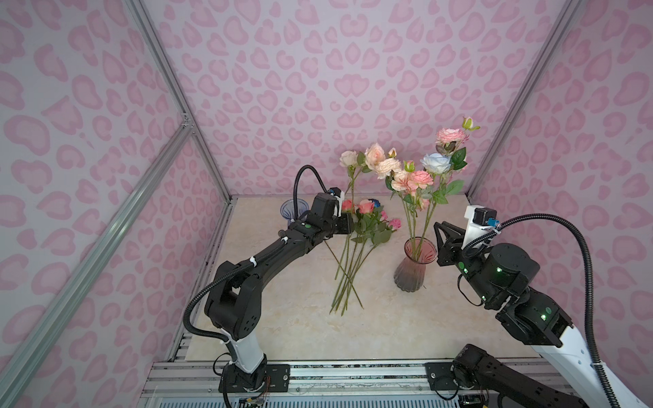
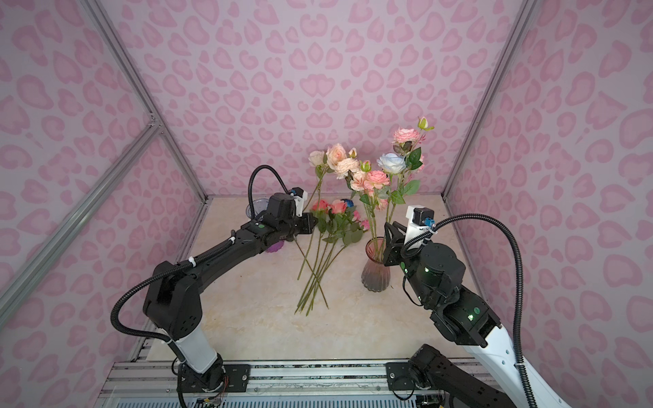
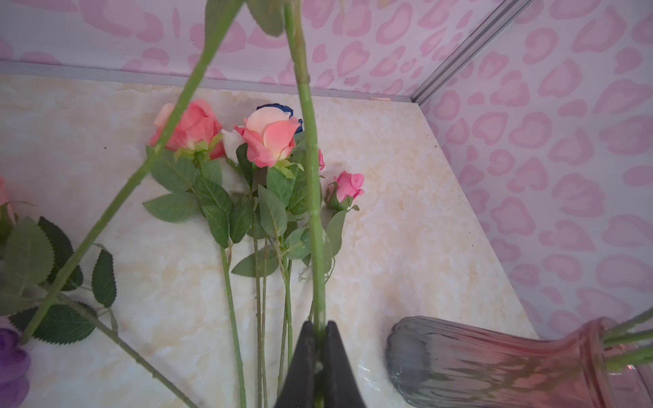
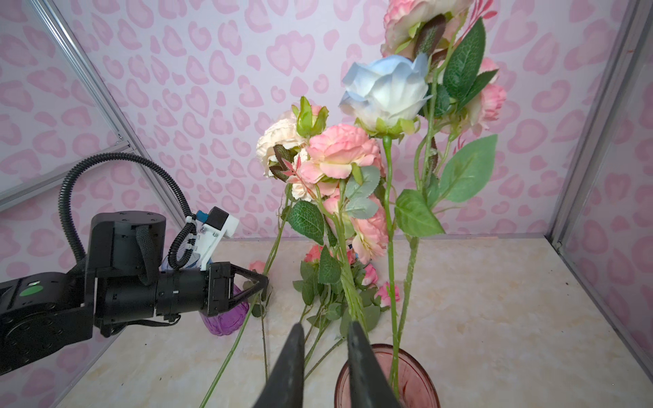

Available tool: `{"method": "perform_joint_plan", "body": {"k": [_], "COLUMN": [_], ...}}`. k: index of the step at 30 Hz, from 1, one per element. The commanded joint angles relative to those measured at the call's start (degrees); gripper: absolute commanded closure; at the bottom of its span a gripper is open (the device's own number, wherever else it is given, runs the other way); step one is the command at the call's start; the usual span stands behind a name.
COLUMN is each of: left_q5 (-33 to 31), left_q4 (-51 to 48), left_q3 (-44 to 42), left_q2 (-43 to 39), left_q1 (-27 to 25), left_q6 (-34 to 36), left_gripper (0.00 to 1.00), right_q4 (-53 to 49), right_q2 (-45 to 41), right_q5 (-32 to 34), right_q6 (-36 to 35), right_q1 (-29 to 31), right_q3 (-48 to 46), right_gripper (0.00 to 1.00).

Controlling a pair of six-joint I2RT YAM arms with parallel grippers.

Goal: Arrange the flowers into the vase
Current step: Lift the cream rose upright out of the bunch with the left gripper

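Between the left fingers (image 3: 302,364), pressed tight together, one green stem (image 3: 312,197) is pinched. It stands close to upright, with the blooms well above the fingers and the tail running on below them. I can't tell if the tail is off the counter (image 1: 300,325).

The vase (image 1: 409,277) stands off to the side of those fingers, toward the right arm and lower down, with a bunch (image 1: 436,163) already in it. The loose roses (image 1: 366,206) lie flat on the counter just past and below the left fingers.

The right fingers (image 4: 288,371) are a bit spread with nothing between them, hovering well above the vase mouth, on the near side of it. They're nearer to it than the left ones, but empty.

Since the stem's long axis already runs up-down, my guess is the left arm has to lift it and carry it sideways until the tail sits over the mouth. It might snag on the leaves already in there.
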Motion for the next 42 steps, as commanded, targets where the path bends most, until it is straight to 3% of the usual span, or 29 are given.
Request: {"method": "perform_joint_plan", "body": {"k": [1,12,19,22,26,37,42], "left_q5": [5.9,6.0,3.2,5.5,7.4,6.0,4.8], "left_q4": [-0.2,3.4,2.2,-0.2,0.8,-0.4,1.6], "left_q3": [0.8,-2.8,3.3,7.1,6.1,11.5,9.1], "left_q2": [0.9,-5.7,-6.3,-5.4,-6.7,-9.2,-12.0], "left_q1": [0.2,-0.8,-0.1,0.2,0.2,0.3,0.3], "left_q6": [-1.9,-0.8,-2.3,-4.0,-6.1,2.8,5.0], "left_gripper": [0.97,0.97,0.97,0.97,0.97,0.97,0.97], "right_q4": [-0.4,1.1,1.0,0.5,0.3,1.7,1.4], "right_q2": [-0.4,0.5,0.2,0.0,-0.7,0.4,0.4], "right_q5": [1.0,0.3,0.3,0.4,1.2,-0.1,0.1], "right_q6": [-0.1,0.0,0.4,0.3,0.0,0.2,-0.1], "right_q1": [0.1,0.1,0.1,0.1,0.1,0.1,0.1], "right_q3": [-0.5,-1.0,-0.9,-0.6,-0.7,-0.5,-0.1], "right_gripper": [0.77,0.77,0.77,0.77,0.77,0.77,0.77]}}
